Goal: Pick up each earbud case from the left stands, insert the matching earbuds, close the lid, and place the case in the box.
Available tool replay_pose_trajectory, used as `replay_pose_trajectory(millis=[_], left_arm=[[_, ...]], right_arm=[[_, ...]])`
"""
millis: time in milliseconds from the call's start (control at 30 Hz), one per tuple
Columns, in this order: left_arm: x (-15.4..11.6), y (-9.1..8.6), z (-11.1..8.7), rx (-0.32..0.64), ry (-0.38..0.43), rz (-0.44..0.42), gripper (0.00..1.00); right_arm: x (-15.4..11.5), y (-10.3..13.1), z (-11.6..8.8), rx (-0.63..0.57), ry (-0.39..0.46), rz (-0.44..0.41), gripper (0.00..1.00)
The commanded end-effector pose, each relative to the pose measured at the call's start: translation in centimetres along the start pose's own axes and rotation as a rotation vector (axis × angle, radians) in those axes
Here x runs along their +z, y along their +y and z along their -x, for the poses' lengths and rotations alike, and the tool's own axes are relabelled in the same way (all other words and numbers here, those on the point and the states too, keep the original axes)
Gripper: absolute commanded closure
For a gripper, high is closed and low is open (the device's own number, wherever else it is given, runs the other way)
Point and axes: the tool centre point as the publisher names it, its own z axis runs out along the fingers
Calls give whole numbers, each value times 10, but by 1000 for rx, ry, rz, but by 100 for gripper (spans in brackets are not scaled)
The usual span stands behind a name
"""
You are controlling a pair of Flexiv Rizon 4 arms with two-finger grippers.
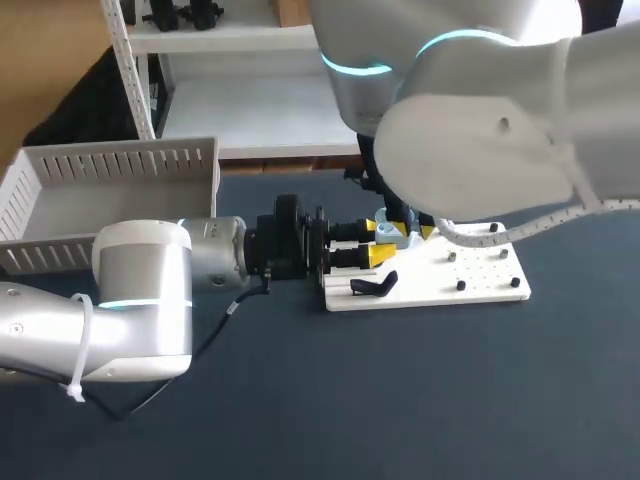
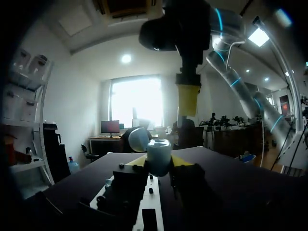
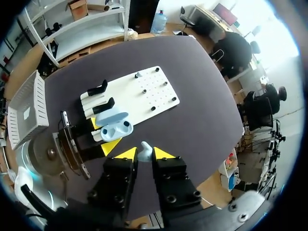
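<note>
Open earbud case (image 3: 114, 129) is clamped by the left fingers (image 3: 109, 145): judged light, rigid and slick, best gripped on the flanks. Earbud (image 3: 145, 150) is pinched by the right fingers (image 3: 126, 154); likely easily dropped.

The table (image 1: 450, 400) has a dark, matte top. In the right wrist view its corners are rounded and its surface is evenly lit.
</note>
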Motion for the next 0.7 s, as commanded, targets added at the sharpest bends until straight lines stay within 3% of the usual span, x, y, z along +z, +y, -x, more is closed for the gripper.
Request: replay_pose_trajectory(millis=[33,700], left_arm=[[-1,0,-1,3,-4,0,100],[-1,0,-1,3,-4,0,100]], right_arm=[[-2,12,7,4,14,-26,100],[4,20,20,91,41,-9,100]])
